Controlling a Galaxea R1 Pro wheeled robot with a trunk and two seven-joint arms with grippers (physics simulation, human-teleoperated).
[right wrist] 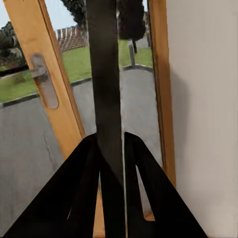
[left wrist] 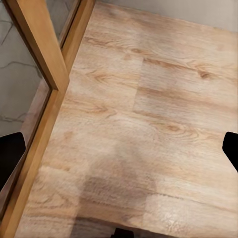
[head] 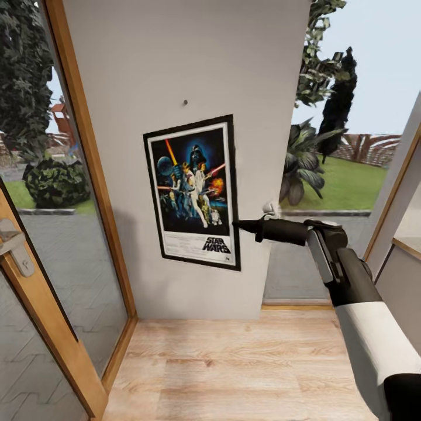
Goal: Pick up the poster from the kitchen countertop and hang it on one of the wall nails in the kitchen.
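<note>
Head view: pale grey wall panel (head: 193,58) between glazed wooden door frame (head: 88,152) and window onto garden. Light wood plank floor (head: 234,368) below. Poster (head: 193,190) upright against wall, slightly tilted, below small dark wall nail (head: 185,103), apart from it. Right gripper (head: 238,224) pinching poster's right edge, fingers together on it.

Left wrist view: plank floor (left wrist: 148,124), wooden door frame (left wrist: 42,114). Left gripper fingertips (left wrist: 10,156) wide apart at frame edges, holding nothing.

Right wrist view: poster (right wrist: 106,89) seen edge-on, dark strip clamped between black fingers (right wrist: 144,163). Wall (right wrist: 203,114) just beside; door handle (right wrist: 43,82) beyond.
</note>
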